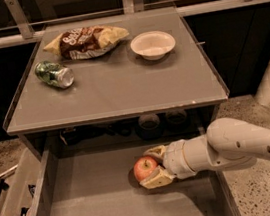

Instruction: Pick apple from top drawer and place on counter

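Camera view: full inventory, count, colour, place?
counter: 1, grey, centre
chip bag: 1, brown and yellow, counter back left
can: 1, green, on its side, counter left
bowl: 1, white, counter back right
top drawer: 1, grey, pulled open below the counter
apple: 1, red and yellow, drawer floor, right of middle
plastic bin: 1, clear, left of the drawer
hand: 1, tan fingers closed on the apple, in the drawer
arm: 1, white, reaching in from the right

Dim overhead light; tool (151, 167) shadow on top drawer (104, 208) floor
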Action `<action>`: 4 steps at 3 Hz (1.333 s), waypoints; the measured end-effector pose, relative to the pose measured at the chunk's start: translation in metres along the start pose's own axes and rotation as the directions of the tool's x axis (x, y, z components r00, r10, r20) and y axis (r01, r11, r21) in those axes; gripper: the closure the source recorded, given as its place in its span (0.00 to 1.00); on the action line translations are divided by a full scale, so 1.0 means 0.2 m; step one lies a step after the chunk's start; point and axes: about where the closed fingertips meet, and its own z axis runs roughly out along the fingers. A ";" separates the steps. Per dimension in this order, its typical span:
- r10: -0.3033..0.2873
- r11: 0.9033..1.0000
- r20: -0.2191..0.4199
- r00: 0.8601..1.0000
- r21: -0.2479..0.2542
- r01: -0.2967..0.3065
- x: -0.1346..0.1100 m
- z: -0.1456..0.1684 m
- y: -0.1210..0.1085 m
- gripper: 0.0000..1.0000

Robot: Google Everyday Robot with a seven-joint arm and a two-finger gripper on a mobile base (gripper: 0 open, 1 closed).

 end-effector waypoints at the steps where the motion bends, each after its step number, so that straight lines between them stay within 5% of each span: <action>1: -0.031 1.000 0.021 0.999 0.008 0.031 -0.10 -0.16 0.01 1.00; 3: -0.138 0.988 0.020 0.990 0.065 0.136 -0.37 -0.52 -0.09 1.00; 4: -0.196 0.973 -0.009 0.981 0.123 0.195 -0.57 -0.74 -0.22 1.00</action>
